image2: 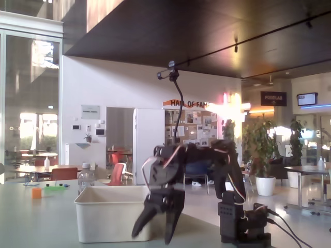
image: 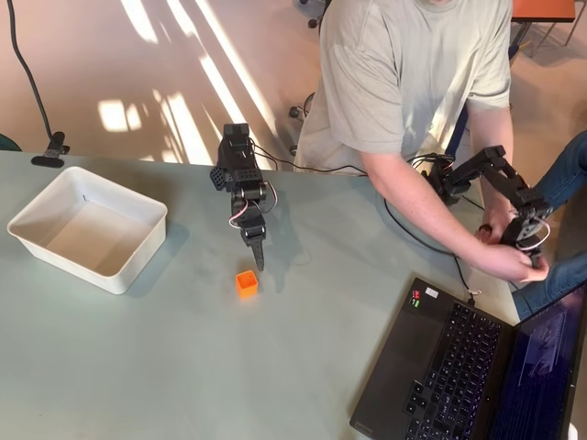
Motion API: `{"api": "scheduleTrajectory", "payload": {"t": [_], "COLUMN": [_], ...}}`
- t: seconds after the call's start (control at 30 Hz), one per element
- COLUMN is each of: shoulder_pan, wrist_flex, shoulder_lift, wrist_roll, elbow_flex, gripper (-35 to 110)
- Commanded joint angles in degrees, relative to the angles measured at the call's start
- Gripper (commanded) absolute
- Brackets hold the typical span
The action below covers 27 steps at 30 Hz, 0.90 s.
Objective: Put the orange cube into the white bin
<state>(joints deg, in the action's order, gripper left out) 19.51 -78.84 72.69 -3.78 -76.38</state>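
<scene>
Gripper (image2: 155, 235): we see its fingers spread apart and empty in the fixed view; overhead, it hangs just above the orange cube (image: 246, 283), well apart from the white bin (image: 55, 197).

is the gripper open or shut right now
Open. In the fixed view the gripper has its two fingers spread with a clear gap and nothing between them. Overhead, it hangs just above the cube, not gripping it.

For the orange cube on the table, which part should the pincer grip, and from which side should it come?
Grip the cube across two opposite flat side faces, coming straight down from above. It sits flat on the table with free space all around, and the open pincer hangs just above and beside it in the overhead view.
</scene>
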Motion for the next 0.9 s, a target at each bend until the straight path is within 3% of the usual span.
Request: {"api": "scheduleTrajectory", "payload": {"t": [0.0,0.3,0.87], "shoulder_pan": [-0.26,-0.97,-1.14], "wrist_flex": [0.62,8.09,12.39], "shoulder_lift": [-3.78,-6.33,-10.46], "wrist_roll": [0.26,0.09,-0.09], "elbow_flex": [2.2,2.11,3.6], "gripper": [73,72,72]}}
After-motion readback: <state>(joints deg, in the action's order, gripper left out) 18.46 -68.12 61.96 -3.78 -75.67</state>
